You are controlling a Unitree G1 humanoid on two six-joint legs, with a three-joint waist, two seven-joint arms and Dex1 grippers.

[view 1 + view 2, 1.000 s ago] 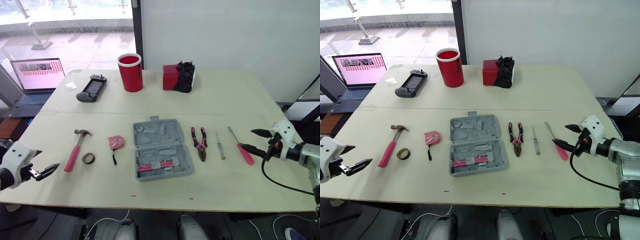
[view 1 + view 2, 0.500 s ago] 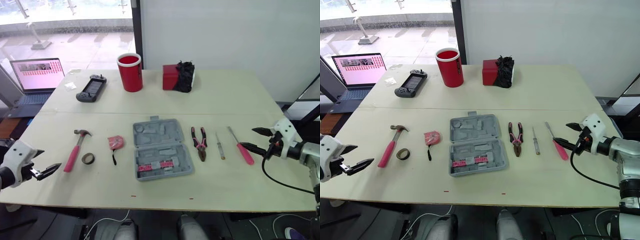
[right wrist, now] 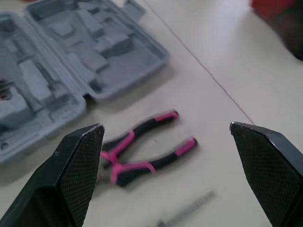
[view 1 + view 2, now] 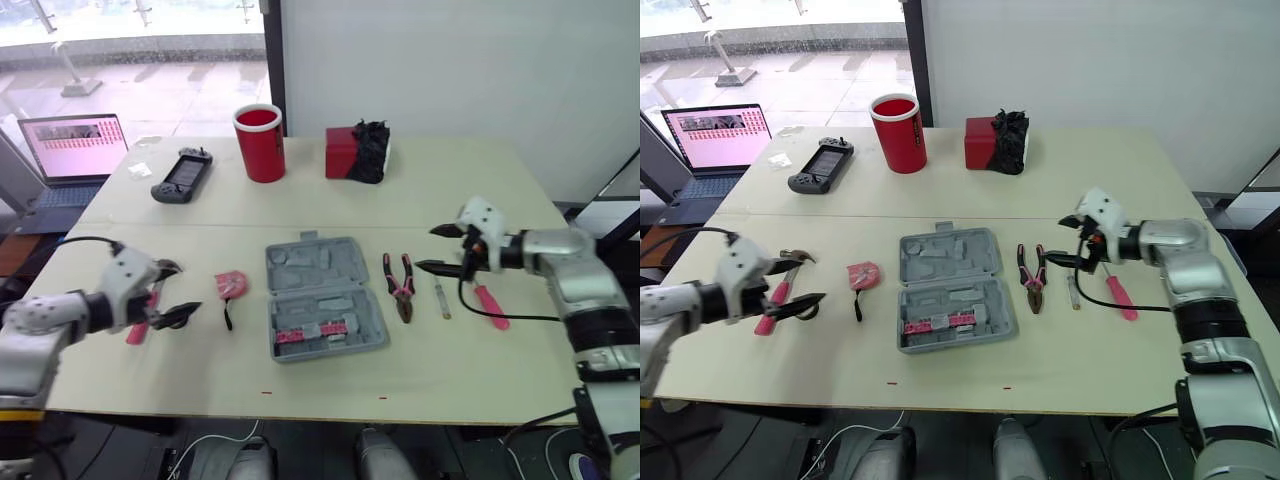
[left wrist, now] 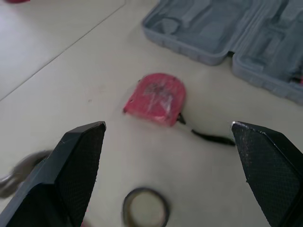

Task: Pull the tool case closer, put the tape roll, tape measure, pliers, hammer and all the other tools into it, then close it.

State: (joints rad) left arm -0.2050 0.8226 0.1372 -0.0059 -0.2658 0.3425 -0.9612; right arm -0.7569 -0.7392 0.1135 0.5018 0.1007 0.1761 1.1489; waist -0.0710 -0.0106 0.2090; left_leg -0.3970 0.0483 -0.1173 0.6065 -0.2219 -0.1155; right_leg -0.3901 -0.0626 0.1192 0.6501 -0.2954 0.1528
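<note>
Both arms have swung inward from the table's edges. We see the left gripper (image 4: 185,288) over the tape roll (image 5: 145,212) and hammer (image 4: 770,300), at 9 o'clock from the open tool case (image 4: 320,300), fingers spread wide and empty. The right gripper (image 4: 425,249) hovers at 3 o'clock from the pliers (image 4: 400,285), equally wide and empty. The tape measure (image 4: 232,285) lies at the case's 9 o'clock.

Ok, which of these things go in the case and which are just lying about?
For the job: tool case, hammer, tape roll, tape measure, pliers, small screwdriver, pink-handled screwdriver.
Just lying about: red cup, game controller, red box with black cloth, laptop.
</note>
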